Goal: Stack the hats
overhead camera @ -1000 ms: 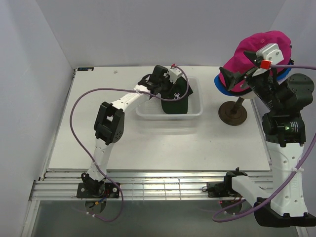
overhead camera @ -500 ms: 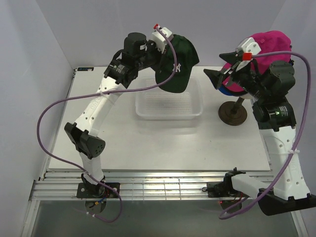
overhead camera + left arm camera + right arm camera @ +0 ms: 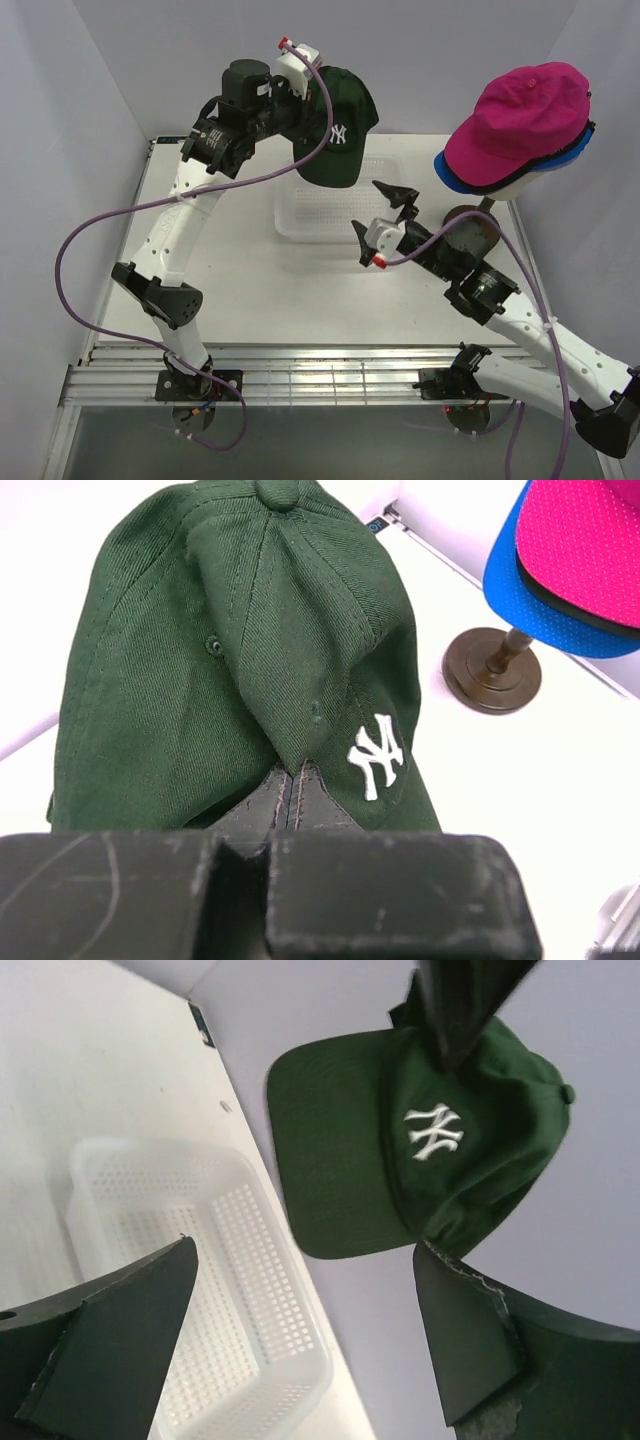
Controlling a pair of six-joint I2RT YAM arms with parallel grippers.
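The left end effector is clenching the dark green NY cap aloft over the white basket, the right end effector is hanging released and empty, and the stack topped by the magenta cap is awaiting this apparently final cap.

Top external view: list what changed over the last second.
The left gripper lifted the green NY cap out of the white basket and now holds it up above the basket's far side. The right gripper came away from the magenta cap, swung down toward the basket and hangs open. That cap, the stand and the basket stayed put.
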